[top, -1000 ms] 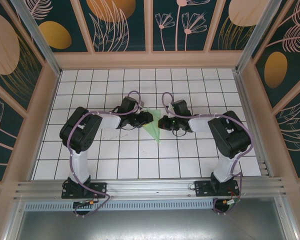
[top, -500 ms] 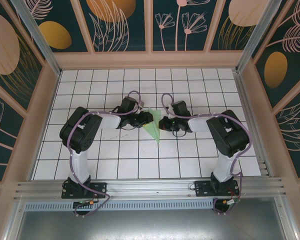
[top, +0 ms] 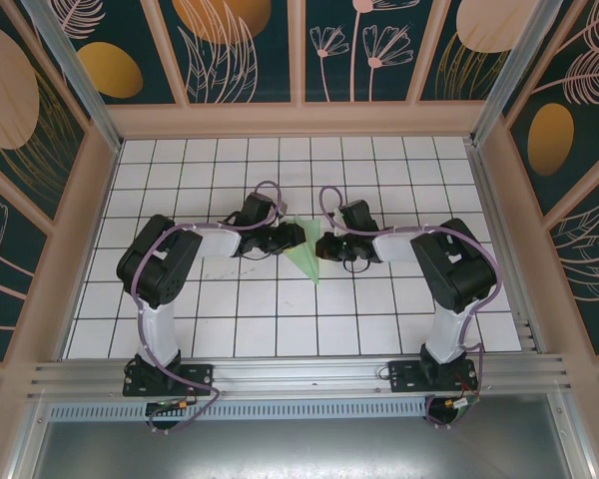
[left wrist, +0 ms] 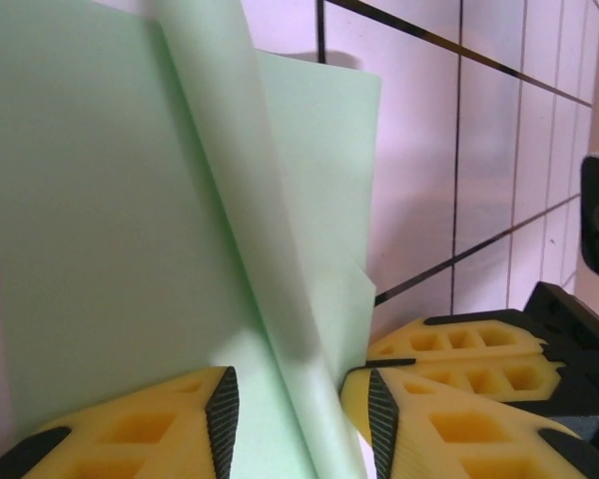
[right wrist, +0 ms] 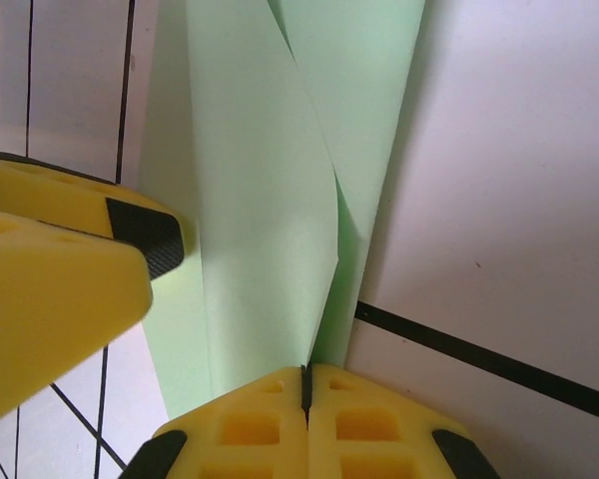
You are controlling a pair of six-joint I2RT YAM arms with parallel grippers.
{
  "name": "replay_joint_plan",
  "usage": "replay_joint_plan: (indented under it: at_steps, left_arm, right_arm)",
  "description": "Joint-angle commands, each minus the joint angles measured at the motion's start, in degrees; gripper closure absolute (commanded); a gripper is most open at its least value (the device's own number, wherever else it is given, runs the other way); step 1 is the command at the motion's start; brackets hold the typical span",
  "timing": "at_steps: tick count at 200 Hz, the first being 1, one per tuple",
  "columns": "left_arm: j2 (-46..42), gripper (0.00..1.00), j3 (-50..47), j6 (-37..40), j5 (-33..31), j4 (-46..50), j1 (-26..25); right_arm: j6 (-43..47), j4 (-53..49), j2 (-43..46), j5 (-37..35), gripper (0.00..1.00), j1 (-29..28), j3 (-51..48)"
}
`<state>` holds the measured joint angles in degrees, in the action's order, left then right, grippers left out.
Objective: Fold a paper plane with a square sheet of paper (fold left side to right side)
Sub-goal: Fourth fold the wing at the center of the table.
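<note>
Right fingers [right wrist: 240, 429] are shut tight, pinching a raised fold of the paper [right wrist: 260, 200]. Left fingers [left wrist: 130, 429] stand part open astride another fold. The paper lies pointed, mid-frame on the tabletop [top: 280, 319].

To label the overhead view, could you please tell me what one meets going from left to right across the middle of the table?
left arm → left gripper → paper → right gripper → right arm

White gridded tabletop [top: 280, 319], floral wall panels [top: 240, 50], aluminium rail [top: 299, 374]
</note>
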<state>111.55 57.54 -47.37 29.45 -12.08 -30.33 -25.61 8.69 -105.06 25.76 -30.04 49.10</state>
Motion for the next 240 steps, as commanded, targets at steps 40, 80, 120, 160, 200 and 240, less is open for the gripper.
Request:
replay_joint_plan:
  at_steps: [40,80,120,160,200,240]
  left_arm:
    - [-3.92,0.68,3.26,2.2,0.22,3.3,0.9]
    - [1.03,0.75,7.15,2.27,4.35,2.03,0.1]
    - [5.69,0.76,10.67,2.71,5.36,3.18,-0.23]
    - [7.76,0.76,10.78,3.98,3.01,5.53,-0.33]
    - [7.98,0.75,8.5,4.49,0.45,6.18,-0.27]
    - [8.71,0.75,6.6,4.79,-1.21,5.99,-0.34]
  right_arm:
    - [1.45,-4.01,-2.9,-2.11,1.0,-0.98,-0.32]
    - [1.7,-4.66,-3.13,-2.46,1.0,-2.0,0.2]
    - [2.14,-5.67,-3.4,-3.04,1.0,-2.39,0.82]
    - [2.4,-6.27,-3.57,-3.35,1.0,-2.56,0.99]
    - [2.92,-7.16,-3.64,-3.76,1.0,-2.55,1.15]
    - [3.54,-7.97,-3.15,-4.13,1.0,-2.48,1.43]
